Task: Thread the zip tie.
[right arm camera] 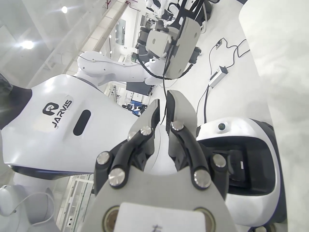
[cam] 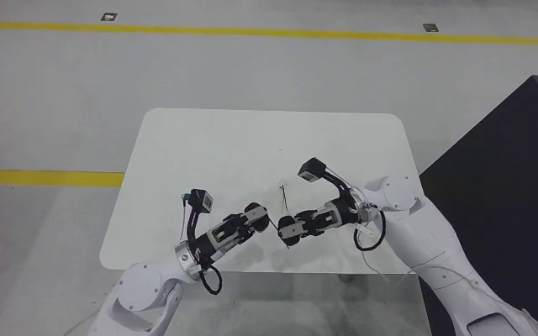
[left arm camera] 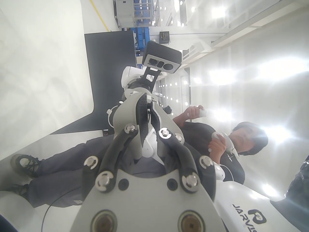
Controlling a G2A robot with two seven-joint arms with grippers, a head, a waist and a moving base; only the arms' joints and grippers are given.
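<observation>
A thin black zip tie [right arm camera: 164,90] runs from my left gripper [right arm camera: 172,49] straight in between the fingers of my right gripper [right arm camera: 163,102]. The left gripper [left arm camera: 149,102] is shut on one end of the tie. My right gripper's fingers stand slightly apart; the tie lies along one pad [right arm camera: 170,112] and a narrow gap shows beside it. Seen from above, the two grippers face each other tip to tip over the front of the white table [cam: 210,151], left gripper [cam: 262,217] and right gripper [cam: 286,228], with the zip tie [cam: 283,200] spanning the gap between them.
The table's far half lies bare behind the arms. A dark panel [cam: 496,160] stands off the table's right side. A standing person [left arm camera: 217,143] holding hand controllers shows in the left wrist view, away from the tie.
</observation>
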